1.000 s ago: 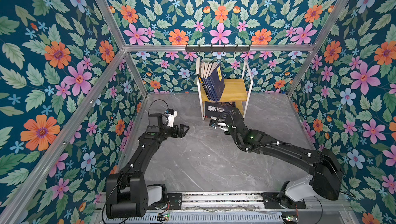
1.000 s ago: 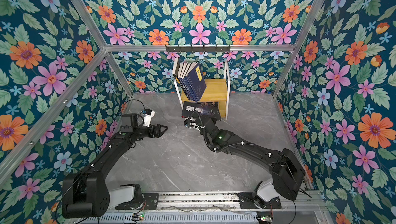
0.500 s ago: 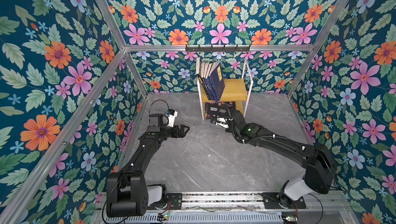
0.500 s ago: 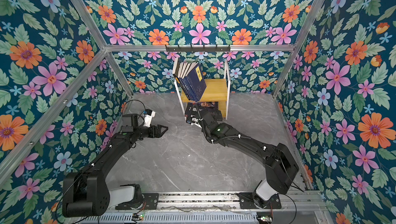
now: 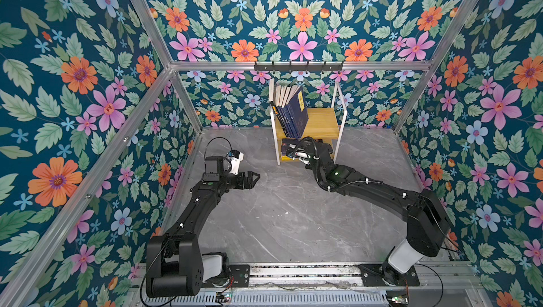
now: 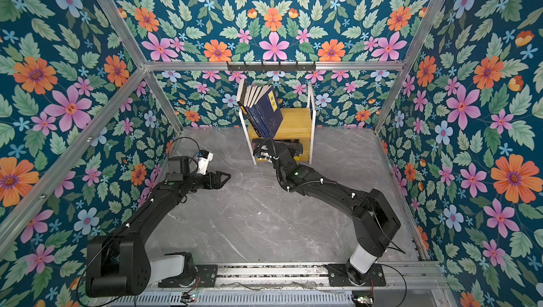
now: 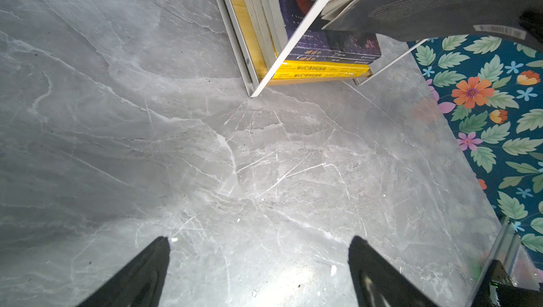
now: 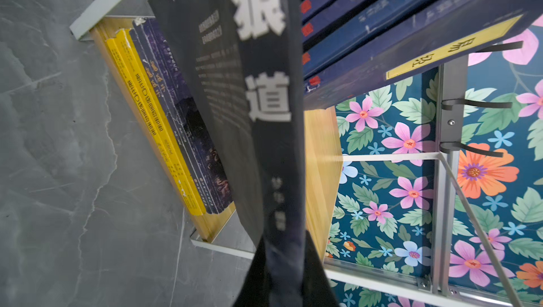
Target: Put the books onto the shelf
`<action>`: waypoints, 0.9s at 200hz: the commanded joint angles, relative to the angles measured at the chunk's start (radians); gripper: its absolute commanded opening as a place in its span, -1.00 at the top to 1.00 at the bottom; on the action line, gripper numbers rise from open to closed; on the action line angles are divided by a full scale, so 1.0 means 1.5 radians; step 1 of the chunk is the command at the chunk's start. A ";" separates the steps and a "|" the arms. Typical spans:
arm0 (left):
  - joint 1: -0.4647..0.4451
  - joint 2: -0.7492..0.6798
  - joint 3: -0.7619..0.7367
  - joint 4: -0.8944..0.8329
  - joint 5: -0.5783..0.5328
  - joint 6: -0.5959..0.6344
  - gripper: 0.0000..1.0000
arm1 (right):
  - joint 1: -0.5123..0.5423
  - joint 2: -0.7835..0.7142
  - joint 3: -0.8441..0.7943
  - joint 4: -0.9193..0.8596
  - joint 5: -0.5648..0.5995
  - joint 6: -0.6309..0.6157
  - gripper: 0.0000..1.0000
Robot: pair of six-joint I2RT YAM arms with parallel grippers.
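Low in the shelf (image 5: 323,120), the right gripper (image 8: 284,241), clamping the black book (image 8: 264,85), has advanced; left gripper (image 7: 260,242) gapes empty.

Floor (image 5: 279,217) open; shelf (image 5: 323,120) top tier free right of leaning books (image 5: 293,114); lower tier crowded.

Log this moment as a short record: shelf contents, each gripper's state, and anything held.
shelf: small white-framed rack with yellowish wooden boards, against the back wall
upper tier: navy paperbacks upright, leaning on the frame
lower tier: yellow and dark-purple books stacked flat
right gripper: shut on black book with white characters, at the lower tier's front
left gripper: open, empty, above grey marble tabletop
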 commanded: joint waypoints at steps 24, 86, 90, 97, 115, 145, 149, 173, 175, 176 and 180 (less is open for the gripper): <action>0.000 0.004 0.000 0.016 0.011 0.001 -0.92 | -0.003 0.032 -0.032 0.086 -0.005 0.028 1.00; -0.001 0.003 0.003 0.014 0.011 -0.003 -0.92 | -0.002 0.059 -0.081 0.061 -0.005 0.083 1.00; 0.000 0.001 0.004 0.011 0.013 -0.003 -0.92 | -0.002 0.057 -0.083 0.058 -0.005 0.087 1.00; 0.001 0.000 0.007 0.006 0.017 -0.003 -0.92 | -0.002 0.054 -0.085 0.055 -0.006 0.090 1.00; 0.000 0.004 0.003 0.008 0.012 0.003 -0.92 | -0.003 0.051 -0.092 0.052 -0.021 0.093 1.00; 0.001 0.004 0.005 0.014 0.023 -0.009 -0.91 | -0.010 0.076 -0.088 0.105 -0.017 0.059 1.00; 0.001 0.005 0.006 0.011 0.025 -0.008 -0.92 | -0.012 0.080 -0.086 0.113 -0.017 0.053 1.00; 0.000 0.004 0.000 0.015 0.013 0.003 -0.91 | -0.030 0.103 -0.075 0.166 -0.030 0.011 1.00; -0.001 0.003 0.000 0.016 0.013 0.003 -0.91 | -0.033 0.105 -0.074 0.170 -0.032 0.008 1.00; 0.000 0.003 0.000 0.016 0.014 0.003 -0.92 | -0.034 0.105 -0.073 0.171 -0.033 0.006 1.00; 0.000 0.002 0.000 0.016 0.015 0.002 -0.91 | -0.036 0.109 -0.070 0.174 -0.038 0.000 1.00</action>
